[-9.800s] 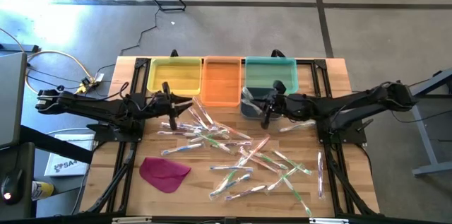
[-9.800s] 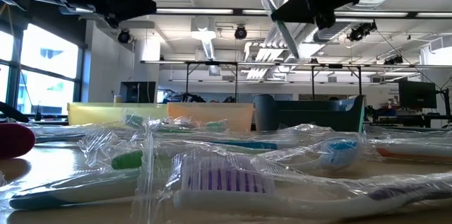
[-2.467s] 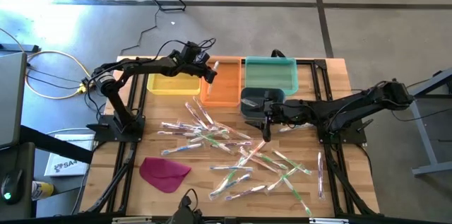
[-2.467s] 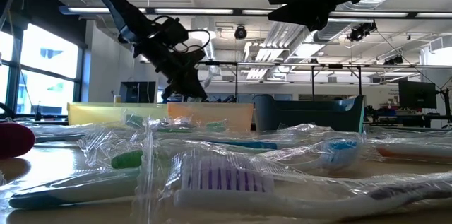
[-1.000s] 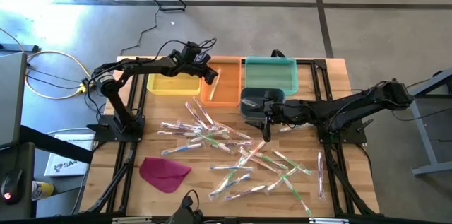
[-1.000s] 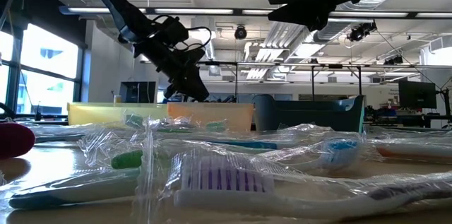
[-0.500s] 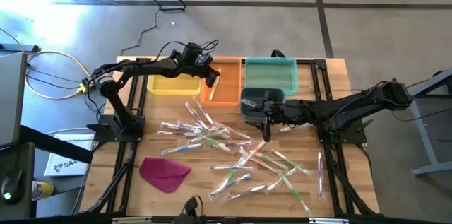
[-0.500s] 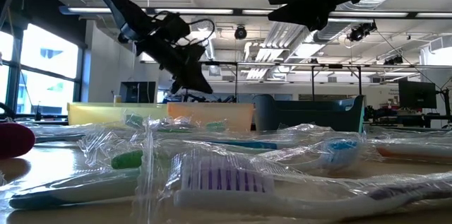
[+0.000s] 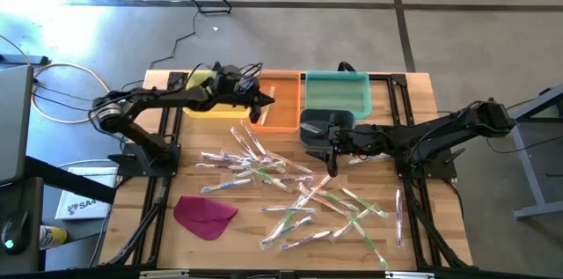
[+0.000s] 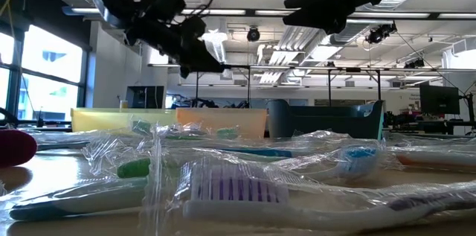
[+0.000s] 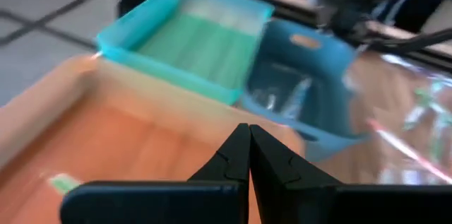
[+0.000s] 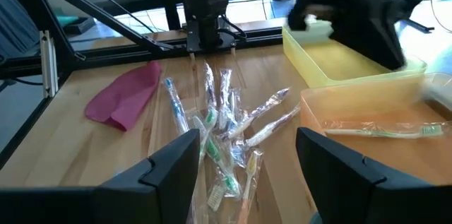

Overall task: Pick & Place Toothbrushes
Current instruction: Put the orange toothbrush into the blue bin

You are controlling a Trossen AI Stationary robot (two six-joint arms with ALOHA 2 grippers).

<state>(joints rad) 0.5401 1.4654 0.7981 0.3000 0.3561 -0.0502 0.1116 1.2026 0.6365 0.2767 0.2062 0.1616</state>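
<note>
A: Where is the left gripper (image 9: 264, 101) seen?

B: In the high view it is placed upper centre, over the orange bin (image 9: 283, 113). Its fingers (image 11: 244, 155) are pressed together, with nothing pinched.

A: And the right gripper (image 9: 331, 165)?

B: It is found at mid-frame, just below the dark blue bin (image 9: 315, 129), fingers (image 12: 173, 164) spread, nothing held.

A: Where are the toothbrushes (image 9: 299, 195) located?

B: Most are scattered across the wooden table (image 9: 422, 90), centre to lower right. One wrapped toothbrush (image 12: 381, 131) is seen lying inside the orange bin.
</note>
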